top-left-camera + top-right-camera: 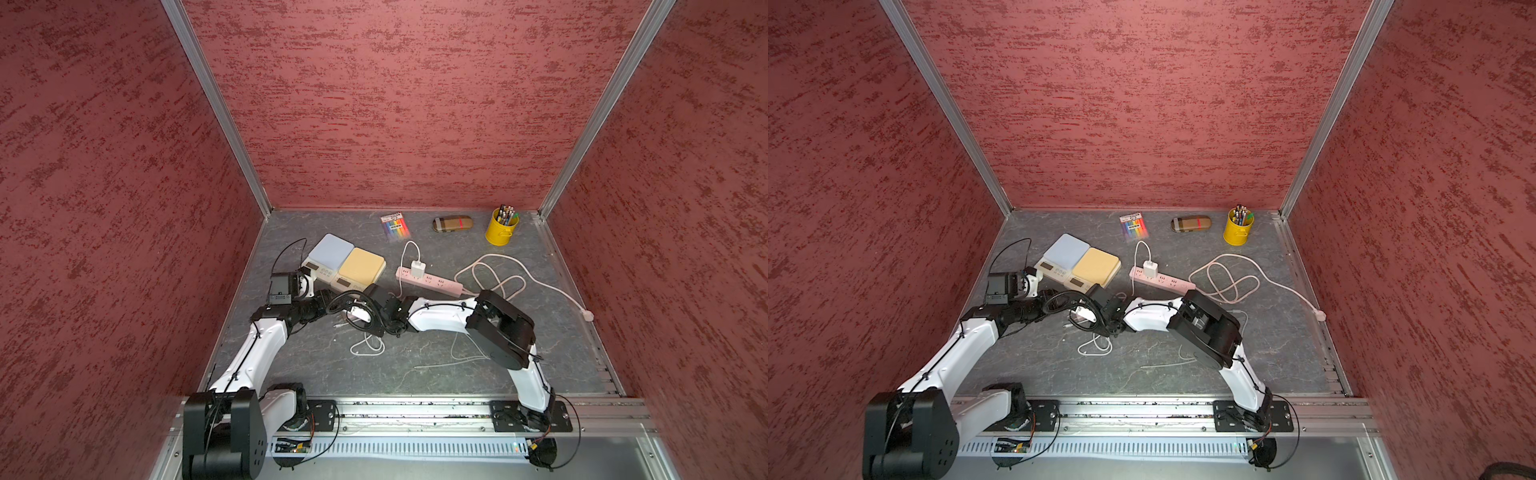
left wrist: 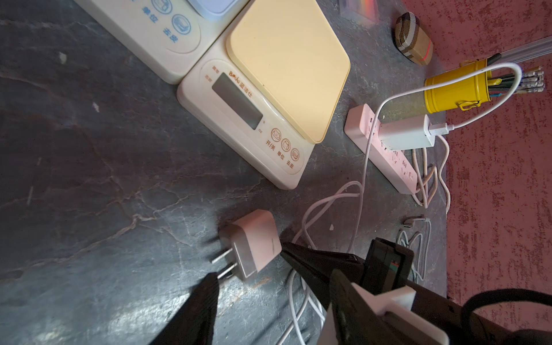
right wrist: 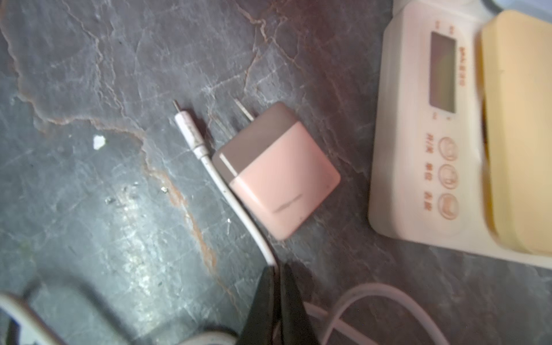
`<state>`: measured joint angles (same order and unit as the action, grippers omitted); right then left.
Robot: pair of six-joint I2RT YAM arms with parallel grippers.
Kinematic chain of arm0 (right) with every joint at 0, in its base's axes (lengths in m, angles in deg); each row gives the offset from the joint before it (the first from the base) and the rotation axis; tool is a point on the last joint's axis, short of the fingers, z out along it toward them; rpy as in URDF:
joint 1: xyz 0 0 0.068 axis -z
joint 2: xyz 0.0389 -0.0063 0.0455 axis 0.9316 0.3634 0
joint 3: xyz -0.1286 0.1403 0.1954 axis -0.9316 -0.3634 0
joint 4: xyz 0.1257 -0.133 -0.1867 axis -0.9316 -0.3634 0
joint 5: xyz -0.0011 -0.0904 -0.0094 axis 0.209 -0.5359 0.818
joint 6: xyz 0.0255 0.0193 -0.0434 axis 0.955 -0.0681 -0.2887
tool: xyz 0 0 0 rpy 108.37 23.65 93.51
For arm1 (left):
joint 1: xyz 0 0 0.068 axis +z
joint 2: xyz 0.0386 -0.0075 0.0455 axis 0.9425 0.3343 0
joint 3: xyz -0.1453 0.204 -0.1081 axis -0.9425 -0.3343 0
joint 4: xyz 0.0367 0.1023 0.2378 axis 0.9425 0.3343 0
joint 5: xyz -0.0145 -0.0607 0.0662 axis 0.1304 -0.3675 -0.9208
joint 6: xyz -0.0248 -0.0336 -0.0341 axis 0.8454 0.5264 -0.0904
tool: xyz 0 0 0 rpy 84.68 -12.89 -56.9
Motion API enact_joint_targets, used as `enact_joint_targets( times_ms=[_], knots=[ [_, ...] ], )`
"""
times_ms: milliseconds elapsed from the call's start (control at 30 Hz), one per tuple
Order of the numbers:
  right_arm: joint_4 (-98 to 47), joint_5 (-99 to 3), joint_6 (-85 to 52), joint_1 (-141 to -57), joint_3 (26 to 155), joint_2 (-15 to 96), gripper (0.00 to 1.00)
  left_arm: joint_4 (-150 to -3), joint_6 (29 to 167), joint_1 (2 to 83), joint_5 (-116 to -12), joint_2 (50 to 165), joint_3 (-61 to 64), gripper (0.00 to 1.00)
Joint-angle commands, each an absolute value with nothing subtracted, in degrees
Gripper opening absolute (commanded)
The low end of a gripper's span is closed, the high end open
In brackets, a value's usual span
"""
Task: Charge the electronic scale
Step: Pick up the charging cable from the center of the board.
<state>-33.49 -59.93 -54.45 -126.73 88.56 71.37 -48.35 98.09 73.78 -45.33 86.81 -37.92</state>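
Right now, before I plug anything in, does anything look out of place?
Yes. The pink power strip has its own plug lying loose on the table, in no socket. The pink adapter lies on its side beside the yellow-topped scale, prongs bare, with a dark scuff.

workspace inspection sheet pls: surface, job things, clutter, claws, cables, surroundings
surface: grey marbled tabletop
job's things: yellow scale and blue scale side by side; pink charger loose, unplugged; white charger in pink power strip
clutter: yellow pen pot, glasses case, marker pack at back
claws: left claw open over pink charger; right claw shut on white cable
cables: white cable's connector free beside pink charger; strip lead coiled
surroundings: red textured walls
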Motion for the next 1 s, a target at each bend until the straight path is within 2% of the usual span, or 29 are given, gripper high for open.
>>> enact_joint_targets(
  times_ms=[0, 267, 533, 700, 967],
  knots=[
    [-35.0, -63.6, -55.4, -125.7, 83.3, 68.6, 0.0, -50.1, 96.8, 73.8, -43.4, 86.0, -37.8, 0.6],
    [-26.3, -64.6, -51.8, -123.6, 75.1, 59.0, 0.0, -53.8, 95.3, 72.5, -38.6, 83.0, -38.1, 0.6],
    [-23.6, -64.3, -48.5, -121.4, 71.3, 52.5, 0.0, -63.0, 92.0, 64.2, -36.1, 81.5, -38.6, 0.6],
    [-20.7, -60.0, -45.1, -118.9, 67.5, 47.4, 0.0, -66.7, 91.6, 63.7, -33.6, 81.8, -37.6, 0.6],
    [-20.5, -52.5, -42.2, -114.1, 66.6, 42.5, 0.0, -80.5, 88.9, 63.9, -25.8, 84.7, -40.2, 0.61]
  ],
)
